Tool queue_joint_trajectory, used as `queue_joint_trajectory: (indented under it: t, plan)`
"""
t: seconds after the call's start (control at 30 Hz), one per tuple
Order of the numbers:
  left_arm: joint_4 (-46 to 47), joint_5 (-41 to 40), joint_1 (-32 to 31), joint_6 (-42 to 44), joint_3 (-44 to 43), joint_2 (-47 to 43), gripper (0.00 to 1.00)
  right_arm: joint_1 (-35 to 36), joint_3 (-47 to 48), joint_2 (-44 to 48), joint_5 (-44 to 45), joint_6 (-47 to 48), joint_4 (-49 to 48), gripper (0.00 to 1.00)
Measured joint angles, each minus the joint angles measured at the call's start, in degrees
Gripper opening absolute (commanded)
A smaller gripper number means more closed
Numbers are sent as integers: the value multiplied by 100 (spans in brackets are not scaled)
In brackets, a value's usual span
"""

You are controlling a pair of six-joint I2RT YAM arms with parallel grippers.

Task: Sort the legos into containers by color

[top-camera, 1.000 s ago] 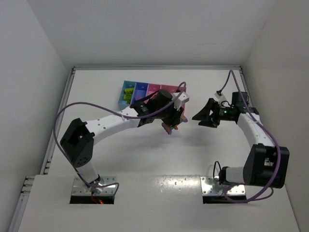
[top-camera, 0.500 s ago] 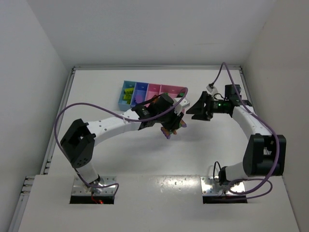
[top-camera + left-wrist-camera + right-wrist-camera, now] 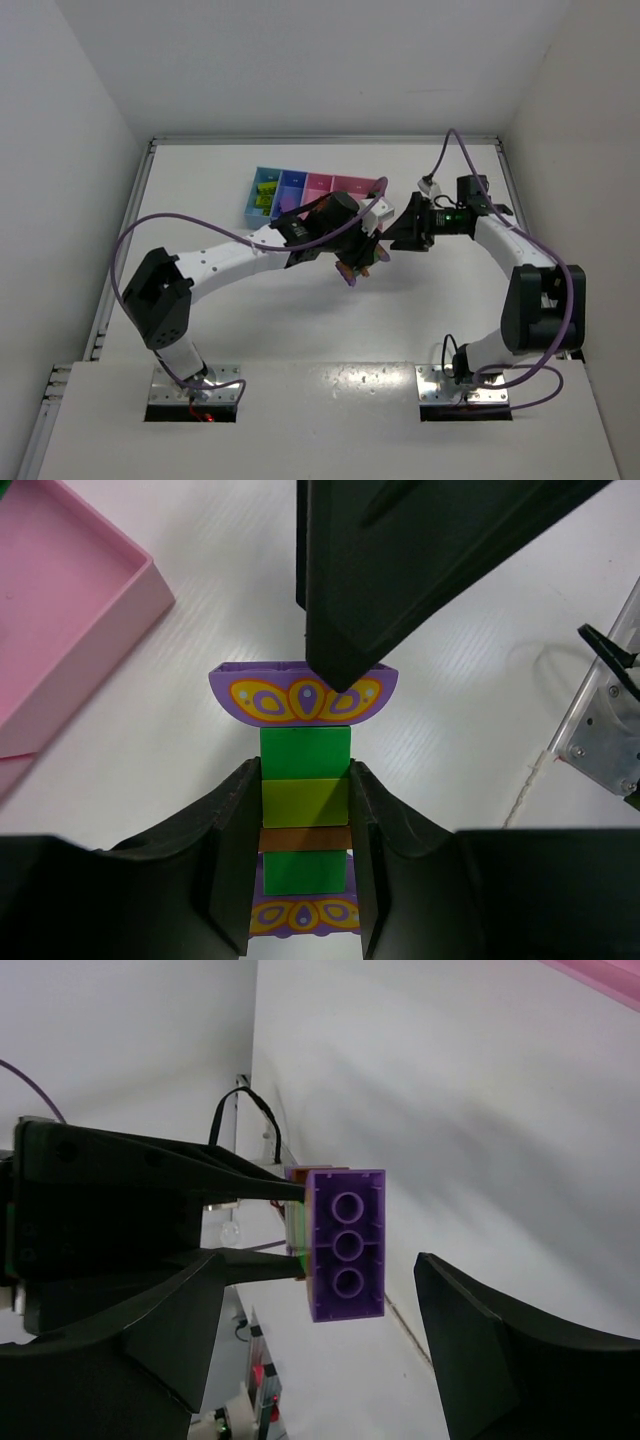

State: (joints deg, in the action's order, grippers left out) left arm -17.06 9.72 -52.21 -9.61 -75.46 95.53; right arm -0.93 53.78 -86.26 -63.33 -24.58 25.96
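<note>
My left gripper (image 3: 358,256) is shut on a short lego strip (image 3: 356,264), held above the table. In the left wrist view the strip (image 3: 305,780) shows green, yellow-green, orange and green bricks with a purple patterned brick (image 3: 303,695) at each end; my left gripper (image 3: 303,775) clamps its middle. My right gripper (image 3: 397,232) is open, right next to the strip's far end. In the right wrist view the purple end brick (image 3: 346,1245) sits between the open jaws of my right gripper (image 3: 320,1270). The containers (image 3: 300,190) lie behind.
The row of bins runs light blue, blue, pink, pink; yellow-green bricks (image 3: 264,193) lie in the light blue one. A pink bin corner (image 3: 60,630) shows left of the strip. White walls close the table's sides and back.
My right gripper has swung left and closer until its open jaws flank the strip's purple end. My left gripper has shifted slightly, still holding the strip.
</note>
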Motion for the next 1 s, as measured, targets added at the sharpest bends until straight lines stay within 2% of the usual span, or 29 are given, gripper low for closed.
queue_joint_trajectory:
  t: [0.2,0.3,0.4,0.6,0.77,1.0]
  plan:
    - [4,42,0,-11,-146,-101,0,76,79,-173,-103,63,-2,59]
    - [0,48,0,-11,-188,-118,0,151,81,-177,-208,68,0,56]
    - [-4,50,0,-11,-201,-118,0,232,81,-195,-372,55,-24,46]
    - [-85,-17,0,-9,-238,-155,0,258,85,-286,-535,-138,-251,3]
    - [-46,-122,0,-9,-192,-245,0,251,85,-341,-702,-313,-457,0]
    - [221,-382,-26,-7,695,-901,0,55,483,-380,-944,-505,-564,0]
